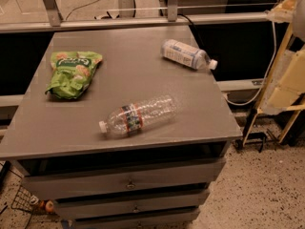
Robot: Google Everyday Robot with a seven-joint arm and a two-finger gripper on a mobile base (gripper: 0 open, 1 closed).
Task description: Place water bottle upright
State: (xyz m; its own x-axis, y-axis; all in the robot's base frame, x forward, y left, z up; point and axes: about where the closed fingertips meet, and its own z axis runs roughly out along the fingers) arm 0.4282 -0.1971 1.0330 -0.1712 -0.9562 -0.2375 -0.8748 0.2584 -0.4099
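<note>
Lying sideways, well left of the claw (291, 75) hanging at far right, the water bottle (138, 116) needs standing up; claw's spread: fully open.

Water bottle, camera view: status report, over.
Gripper in view at far right. Clear ribbed plastic water bottle, dark label band, lying on its side. Green snack bag, white-labelled plastic bottle well apart.

We see our hand (286, 13) off the right side of the table (133, 75), toward the back. Nearest it on the table lies the other bottle (187, 54). Farther left and forward lies the water bottle (140, 116), and farthest left the snack bag (72, 73).
</note>
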